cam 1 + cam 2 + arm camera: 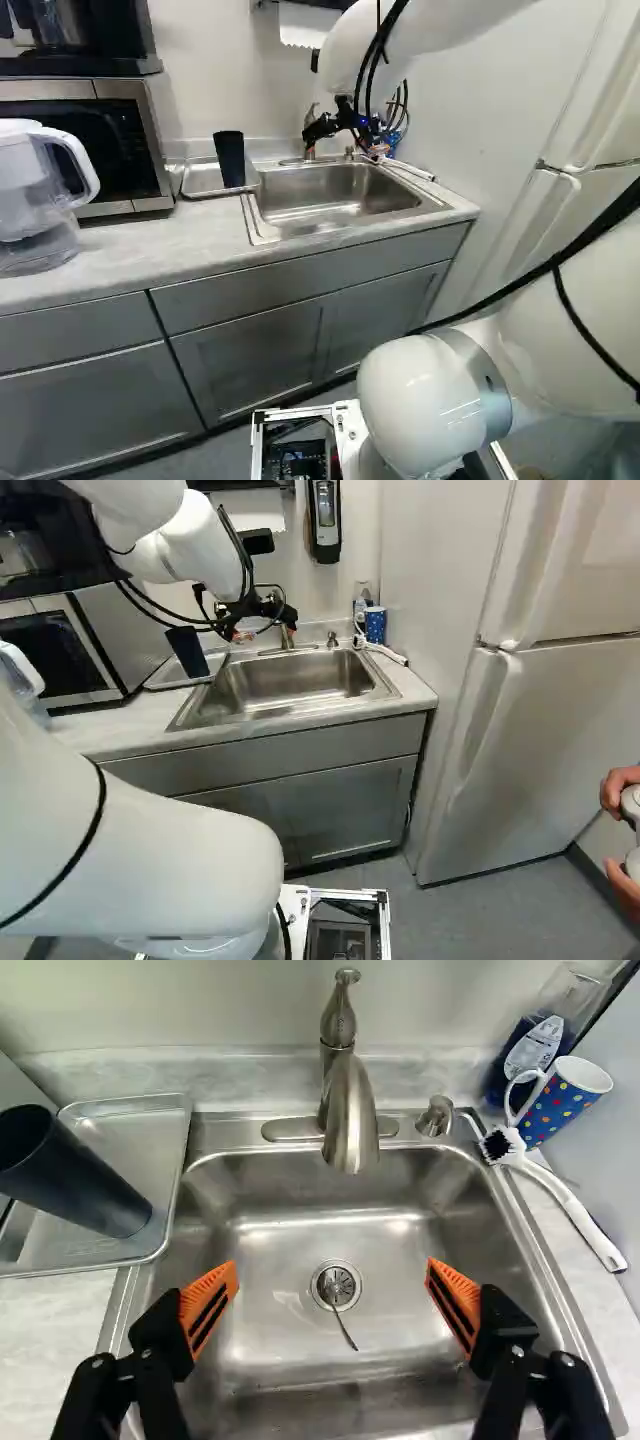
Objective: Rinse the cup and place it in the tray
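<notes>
Soft, fairly even light fills the room — pale glare streaks the white arm [430, 400] and glints off the sink [285, 1340] — while the cabinets [250, 350] below look dimmer.

There are two cups [70, 1182], one tray [130, 1126], one sink [290, 1215].

The sink [290, 1220] is of metal, brushed and softly shining, and the faucet [350, 1110] is metal with smoother gloss. The tray [120, 1160] looks like metal also, smooth. The dark cup [70, 1175] has a smooth surface, rather matt. The dotted mug [568, 1100] is glossy. The table [45, 1330] looks smooth, with marbled pattern. On the hand [330, 1295], the orange pads [212, 1305] are ribbed and matt. The pitcher [40, 190] is clear plastic.
</notes>
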You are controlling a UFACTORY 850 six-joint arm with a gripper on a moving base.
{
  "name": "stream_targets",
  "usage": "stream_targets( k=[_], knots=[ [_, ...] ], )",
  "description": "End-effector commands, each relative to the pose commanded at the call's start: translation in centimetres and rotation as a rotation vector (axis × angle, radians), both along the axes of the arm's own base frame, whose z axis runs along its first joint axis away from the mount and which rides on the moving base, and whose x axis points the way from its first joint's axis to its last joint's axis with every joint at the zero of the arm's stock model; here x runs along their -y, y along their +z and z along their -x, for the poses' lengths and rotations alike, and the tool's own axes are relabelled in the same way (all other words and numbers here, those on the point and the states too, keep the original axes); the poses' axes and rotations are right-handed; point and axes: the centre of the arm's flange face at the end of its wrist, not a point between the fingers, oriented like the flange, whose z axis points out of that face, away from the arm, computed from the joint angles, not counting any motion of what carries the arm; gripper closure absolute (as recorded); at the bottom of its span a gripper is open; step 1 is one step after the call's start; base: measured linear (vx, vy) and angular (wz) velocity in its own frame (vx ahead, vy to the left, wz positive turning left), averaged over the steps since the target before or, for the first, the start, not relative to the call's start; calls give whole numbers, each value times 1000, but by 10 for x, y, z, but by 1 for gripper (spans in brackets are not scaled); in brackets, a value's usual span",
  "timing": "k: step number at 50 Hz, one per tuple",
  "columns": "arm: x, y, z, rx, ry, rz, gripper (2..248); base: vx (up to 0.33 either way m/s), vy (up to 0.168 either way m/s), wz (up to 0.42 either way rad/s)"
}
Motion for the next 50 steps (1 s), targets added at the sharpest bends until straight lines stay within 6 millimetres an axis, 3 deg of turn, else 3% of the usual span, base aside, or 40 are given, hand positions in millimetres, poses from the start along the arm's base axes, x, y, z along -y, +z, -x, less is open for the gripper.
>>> stream_targets(
  k=[50],
  knots=[
    [0,0,0,0,0,0,3,-8,-1,0]
  ],
)
